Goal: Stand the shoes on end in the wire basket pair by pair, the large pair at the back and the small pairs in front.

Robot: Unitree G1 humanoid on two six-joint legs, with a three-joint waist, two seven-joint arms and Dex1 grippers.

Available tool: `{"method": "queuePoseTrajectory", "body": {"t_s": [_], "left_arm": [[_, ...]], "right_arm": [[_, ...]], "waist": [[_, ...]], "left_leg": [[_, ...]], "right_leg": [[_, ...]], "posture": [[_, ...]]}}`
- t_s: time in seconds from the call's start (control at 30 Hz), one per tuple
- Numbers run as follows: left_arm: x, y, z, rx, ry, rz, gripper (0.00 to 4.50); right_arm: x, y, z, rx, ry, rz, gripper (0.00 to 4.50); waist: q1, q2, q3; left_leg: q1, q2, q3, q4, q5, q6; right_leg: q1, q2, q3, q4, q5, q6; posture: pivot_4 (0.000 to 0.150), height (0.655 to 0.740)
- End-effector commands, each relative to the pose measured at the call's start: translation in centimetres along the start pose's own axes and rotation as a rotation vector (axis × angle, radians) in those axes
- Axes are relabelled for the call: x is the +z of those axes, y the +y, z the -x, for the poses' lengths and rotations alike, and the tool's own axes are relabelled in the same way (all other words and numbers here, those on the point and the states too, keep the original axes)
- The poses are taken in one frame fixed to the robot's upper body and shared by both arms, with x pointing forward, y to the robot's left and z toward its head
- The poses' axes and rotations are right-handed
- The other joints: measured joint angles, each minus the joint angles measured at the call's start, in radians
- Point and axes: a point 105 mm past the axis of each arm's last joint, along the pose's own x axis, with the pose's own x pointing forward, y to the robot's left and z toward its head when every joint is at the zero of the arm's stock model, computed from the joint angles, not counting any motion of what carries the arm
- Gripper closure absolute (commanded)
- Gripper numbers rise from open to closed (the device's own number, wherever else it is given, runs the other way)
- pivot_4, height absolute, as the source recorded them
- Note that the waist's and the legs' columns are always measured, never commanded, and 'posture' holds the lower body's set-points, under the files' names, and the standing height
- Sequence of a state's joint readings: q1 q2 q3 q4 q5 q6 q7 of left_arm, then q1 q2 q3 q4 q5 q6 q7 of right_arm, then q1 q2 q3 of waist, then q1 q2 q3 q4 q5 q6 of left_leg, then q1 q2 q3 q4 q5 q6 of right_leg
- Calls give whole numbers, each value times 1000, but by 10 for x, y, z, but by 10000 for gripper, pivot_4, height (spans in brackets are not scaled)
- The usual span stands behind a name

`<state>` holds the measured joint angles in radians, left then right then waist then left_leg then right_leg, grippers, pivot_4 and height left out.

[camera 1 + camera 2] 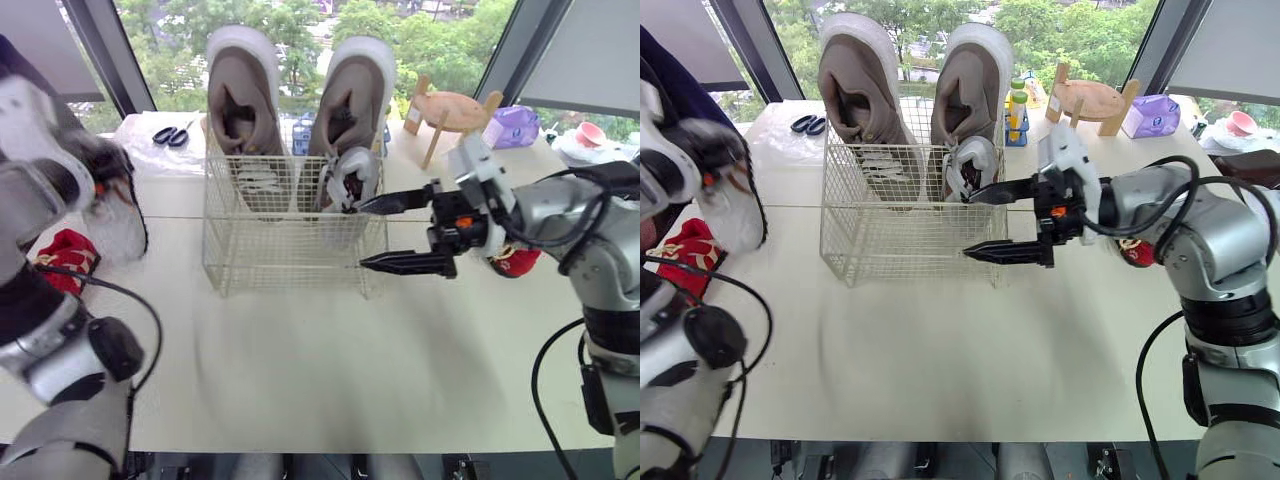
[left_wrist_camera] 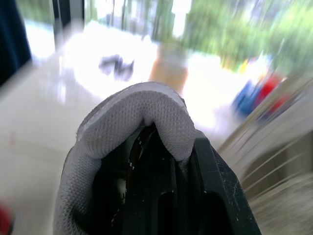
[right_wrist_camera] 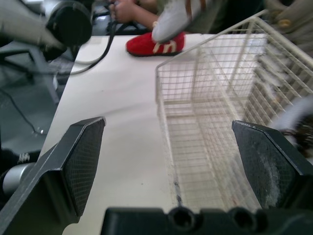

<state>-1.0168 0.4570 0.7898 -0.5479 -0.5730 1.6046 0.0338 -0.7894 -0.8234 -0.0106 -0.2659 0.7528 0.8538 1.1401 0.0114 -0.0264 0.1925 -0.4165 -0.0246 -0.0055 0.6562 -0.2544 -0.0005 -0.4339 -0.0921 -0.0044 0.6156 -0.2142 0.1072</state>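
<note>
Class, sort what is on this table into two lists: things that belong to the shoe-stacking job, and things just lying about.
Job: wire basket; large brown pair; small grey shoe in it; second grey shoe, held in the left hand; red shoes.
Lying about: scissors; wooden stand; purple packet.

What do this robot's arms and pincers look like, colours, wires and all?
The left arm and right arm are rounded silver-grey shells with black joints and black cables. The right gripper has two long, pointed black fingers with cross-hatched pads, on a white-and-black block bearing an orange spot. The left gripper is black too.
</note>
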Motion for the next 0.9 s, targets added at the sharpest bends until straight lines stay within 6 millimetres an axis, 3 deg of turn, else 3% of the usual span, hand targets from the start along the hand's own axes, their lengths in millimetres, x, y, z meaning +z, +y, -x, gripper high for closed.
{"method": "queuePoseTrajectory", "body": {"t_s": [0.03,0.2,0.43,0.57,0.67,0.77,0.9], "left_arm": [[40,-49,36,-238,-347,52,44411],[41,-71,45,-334,-483,64,44411],[7,-106,27,-483,-500,34,44411],[-3,-107,16,-456,-548,57,44411],[-29,-107,7,-452,-511,18,44411],[-47,-102,-2,-444,-503,86,44411],[-71,-106,-10,-452,-482,-6,44411]], "right_arm": [[13,-3,3,3,-33,45,0],[7,-6,-3,16,-4,61,0],[11,-10,-4,0,3,65,0],[15,-9,0,-18,13,65,0],[15,-8,2,-32,18,60,0],[16,-7,5,-53,29,53,0],[18,-4,11,-74,38,41,0]], "waist": [[1,0,0],[-5,1,0],[4,1,0],[2,1,0],[1,1,-1],[3,1,-1],[7,2,-1]], "left_leg": [[0,0,0,0,0,0],[6,1,1,-1,0,0],[6,1,2,1,0,1],[5,1,2,5,-2,5],[5,1,3,6,-3,6],[5,1,3,6,-3,6],[5,1,3,8,-3,7]], "right_leg": [[0,0,0,0,0,0],[4,4,1,1,0,-1],[5,4,1,1,0,-1],[7,4,1,-1,0,-1],[7,4,1,-1,0,-1],[7,4,1,-1,0,-1],[8,3,1,-1,0,-3]], "posture": [[1500,7400],[1500,7400],[1500,7400],[1500,7400],[1500,7400],[1500,7400],[1500,7400]]}}
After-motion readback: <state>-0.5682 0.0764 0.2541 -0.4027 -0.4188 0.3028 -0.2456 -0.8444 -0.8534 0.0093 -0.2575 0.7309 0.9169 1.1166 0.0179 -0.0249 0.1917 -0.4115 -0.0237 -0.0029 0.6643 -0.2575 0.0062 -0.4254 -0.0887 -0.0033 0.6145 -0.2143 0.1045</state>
